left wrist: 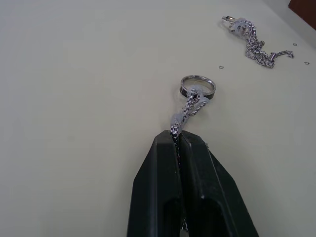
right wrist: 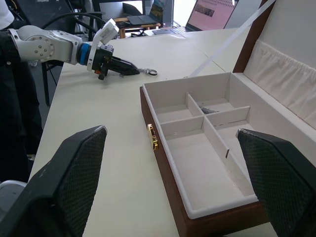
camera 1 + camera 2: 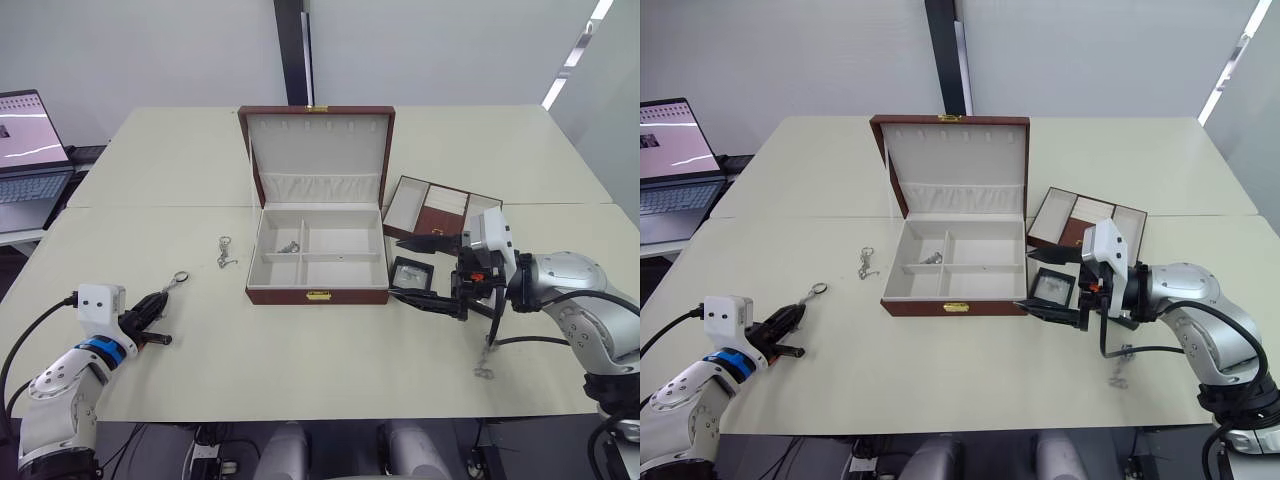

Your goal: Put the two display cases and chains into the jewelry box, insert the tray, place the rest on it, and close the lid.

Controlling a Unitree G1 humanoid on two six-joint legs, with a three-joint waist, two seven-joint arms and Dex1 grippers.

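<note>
The jewelry box [image 3: 318,294] stands open mid-table with its lid [image 3: 318,150] upright. One chain [image 3: 290,246] lies in a back compartment. A display case [image 3: 410,272] lies flat on the table by the box's front right corner. My right gripper [image 3: 422,272] is open, and in the head views its fingers sit on either side of that case. The tray [image 3: 440,210] rests behind it. My left gripper [image 1: 178,140] is shut on a chain [image 1: 193,101] with a ring, low over the table at front left. Another chain [image 3: 225,252] lies left of the box. A third chain [image 3: 487,358] lies near my right arm.
A laptop [image 3: 30,160] stands open at the far left on a neighbouring table. A seam [image 3: 150,207] runs across the table behind the left chain. The box's gold clasp [image 2: 152,137] faces the front edge.
</note>
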